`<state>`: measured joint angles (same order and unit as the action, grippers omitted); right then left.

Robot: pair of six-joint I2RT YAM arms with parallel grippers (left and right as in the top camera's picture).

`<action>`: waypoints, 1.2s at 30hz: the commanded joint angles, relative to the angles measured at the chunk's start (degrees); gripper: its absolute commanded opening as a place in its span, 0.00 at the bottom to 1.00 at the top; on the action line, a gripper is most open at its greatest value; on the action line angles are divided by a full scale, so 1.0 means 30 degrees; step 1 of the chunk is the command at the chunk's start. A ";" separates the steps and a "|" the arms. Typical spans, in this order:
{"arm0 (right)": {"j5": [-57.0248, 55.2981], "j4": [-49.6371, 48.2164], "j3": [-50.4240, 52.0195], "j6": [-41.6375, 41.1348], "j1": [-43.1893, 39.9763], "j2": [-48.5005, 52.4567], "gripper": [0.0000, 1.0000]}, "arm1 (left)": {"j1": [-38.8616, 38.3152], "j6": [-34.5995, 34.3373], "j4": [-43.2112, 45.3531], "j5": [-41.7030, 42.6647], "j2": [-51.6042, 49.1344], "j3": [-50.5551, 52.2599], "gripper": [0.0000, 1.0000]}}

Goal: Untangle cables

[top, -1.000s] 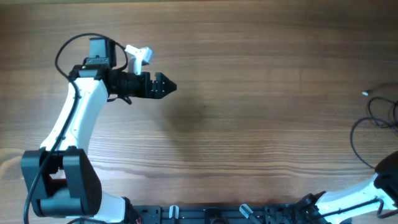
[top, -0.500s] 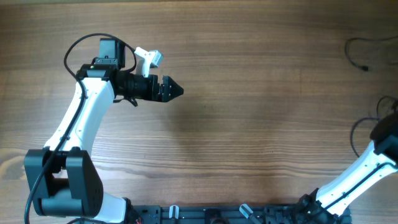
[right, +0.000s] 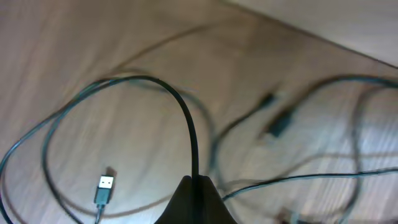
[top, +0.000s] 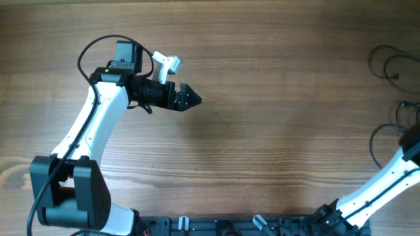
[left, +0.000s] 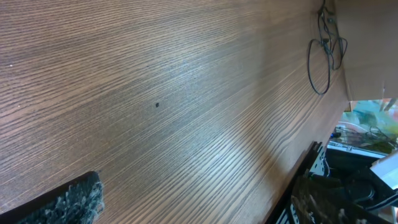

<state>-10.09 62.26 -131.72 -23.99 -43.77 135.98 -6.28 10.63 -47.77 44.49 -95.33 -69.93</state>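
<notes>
Your right gripper clenches a black cable | USB plug lies left of fingers | left gripper released

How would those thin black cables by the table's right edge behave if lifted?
The thin black cables are probably floppy: they lie in loose curved loops. Likely light, given how thin. Overlapping strands may drag each other along.

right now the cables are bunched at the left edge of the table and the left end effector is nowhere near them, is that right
Not quite. The cables are bunched at the right edge of the table, not the left, as the overhead view shows. The rest holds: the left end effector is nowhere near them.
</notes>
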 commanded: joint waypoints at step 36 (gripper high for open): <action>1.1832 0.6615 -0.0525 0.7395 0.1792 -1.1402 1.00 | 0.0117 -0.2812 0.6142 -0.6054 0.5421 0.0058 1.00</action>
<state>2.94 82.94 -133.34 -20.51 -41.65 101.67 -6.28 8.64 -29.76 39.24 -86.13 -69.65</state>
